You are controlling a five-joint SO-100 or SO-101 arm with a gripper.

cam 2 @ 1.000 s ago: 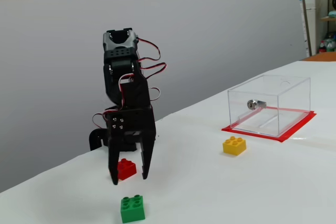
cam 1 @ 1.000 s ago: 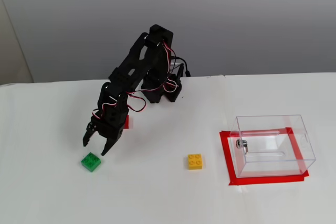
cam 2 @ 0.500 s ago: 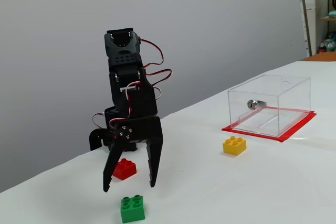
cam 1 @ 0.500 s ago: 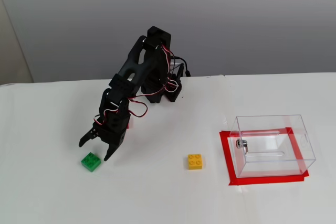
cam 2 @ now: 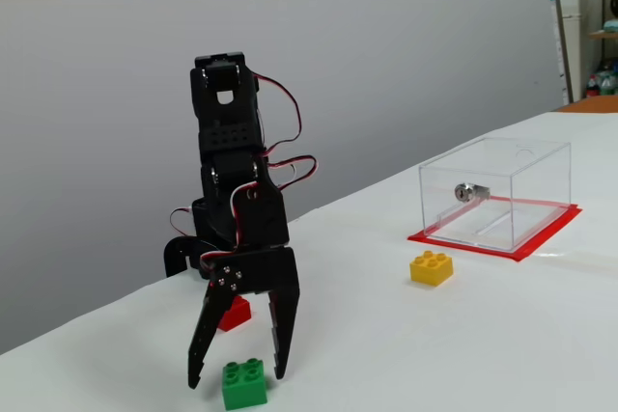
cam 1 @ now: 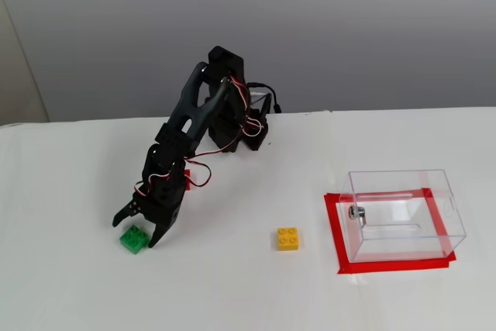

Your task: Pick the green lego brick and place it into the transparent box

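Nearby, gripper (cam 2: 235, 375) spread, straddling green lego brick (cam 2: 243, 384); red brick (cam 2: 233, 313) behind

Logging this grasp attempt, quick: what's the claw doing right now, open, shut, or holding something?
Claw: open, holding nothing; its fingers straddle the green lego brick, which sits on the table.

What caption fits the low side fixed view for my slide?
Open gripper straddling the green lego brick on the white table, transparent box waiting beyond.
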